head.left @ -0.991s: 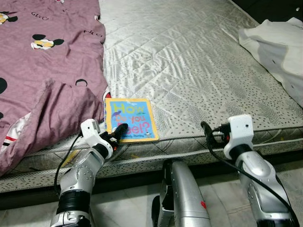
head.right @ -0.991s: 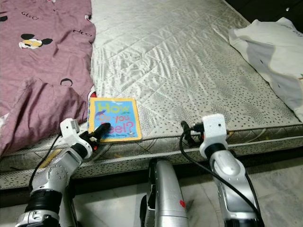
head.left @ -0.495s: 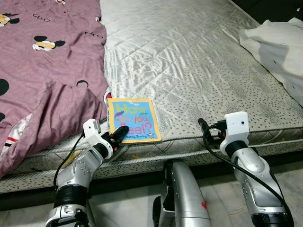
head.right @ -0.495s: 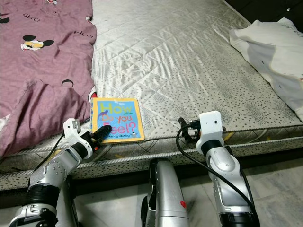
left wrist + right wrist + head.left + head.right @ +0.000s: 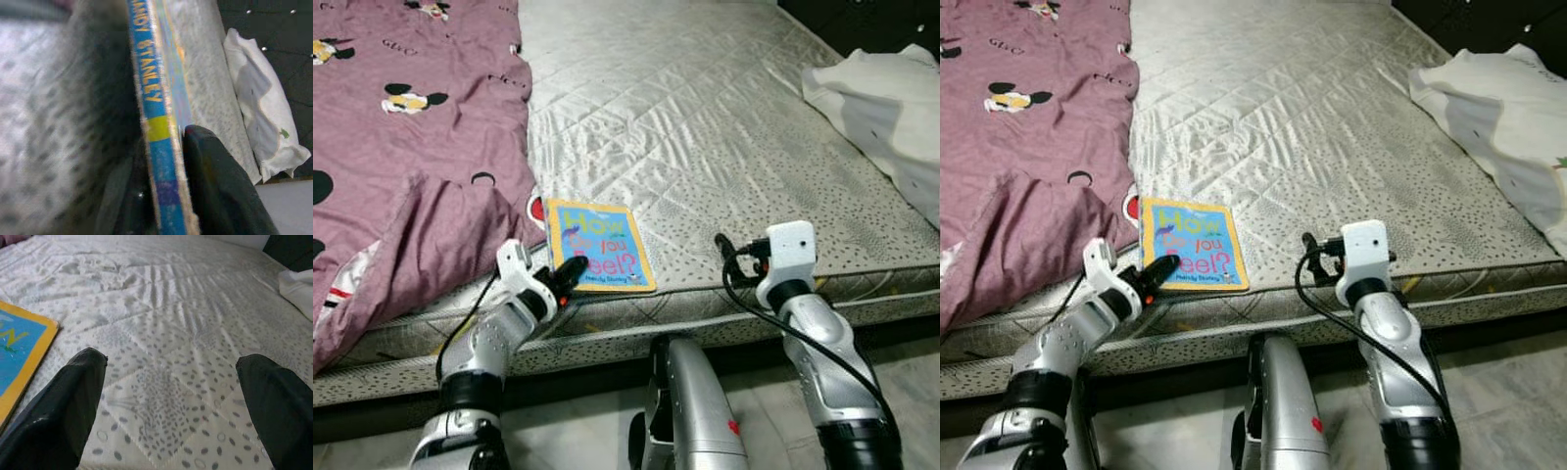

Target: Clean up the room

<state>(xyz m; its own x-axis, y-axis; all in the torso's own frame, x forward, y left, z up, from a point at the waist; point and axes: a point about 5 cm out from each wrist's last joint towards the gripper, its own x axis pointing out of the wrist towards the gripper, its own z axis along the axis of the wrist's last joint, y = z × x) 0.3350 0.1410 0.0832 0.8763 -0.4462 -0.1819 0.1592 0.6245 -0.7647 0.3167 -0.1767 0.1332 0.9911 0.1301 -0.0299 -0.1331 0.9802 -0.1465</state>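
One book (image 5: 598, 247) sits lower centre at the mattress (image 5: 724, 137) edge; the left gripper (image 5: 570, 273) pinches its left edge between both fingers. Right gripper (image 5: 171, 396) hovers wide open, empty. Best lift slowly, keeping the pinch firm.

- Book (image 5: 598, 258) — blue cover with a yellow-orange border and yellow, green and red lettering; its spine is blue with yellow letters and a yellow-green band.
- Mattress (image 5: 724, 127) — silvery grey, quilted in diamonds, speckled with small dark dots.
- Blanket (image 5: 401, 147) — mauve-pink, printed with black-eared cartoon mice.
- Sheet (image 5: 886, 108) — white.
- Fingers (image 5: 58, 426) — black.
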